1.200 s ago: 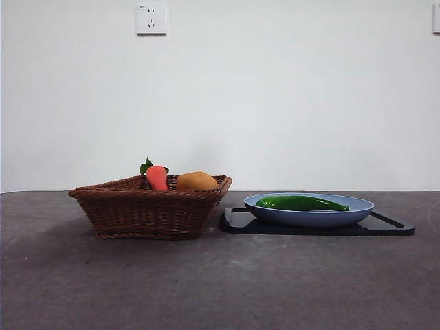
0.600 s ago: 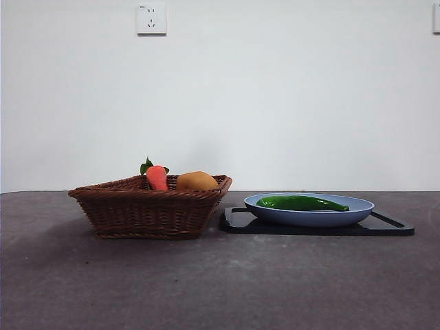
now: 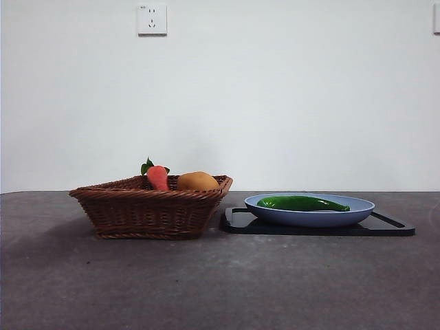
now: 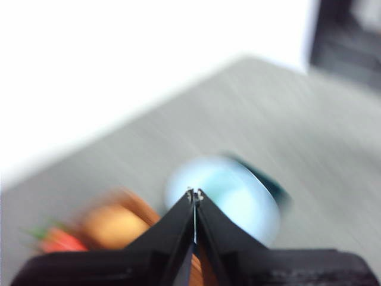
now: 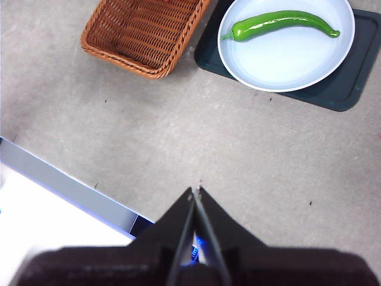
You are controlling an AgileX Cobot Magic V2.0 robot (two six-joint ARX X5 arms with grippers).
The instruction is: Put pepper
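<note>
Your bench (image 3: 220,289) carries one wicker basket (image 3: 148,210) left of frame centre, holding one carrot (image 3: 157,177) and one yellow-orange item (image 3: 197,181). Right of it, one black tray (image 3: 392,225) bears one blue plate (image 3: 309,216); the pepper (image 3: 302,203) lies inside. Left end effector (image 4: 194,195) and right end effector (image 5: 194,190) have their jaws pressed together, holding nothing.

Both grippers: matte black wedge fingers (image 4: 172,229) (image 5: 178,232), tapering to thin tips.
</note>
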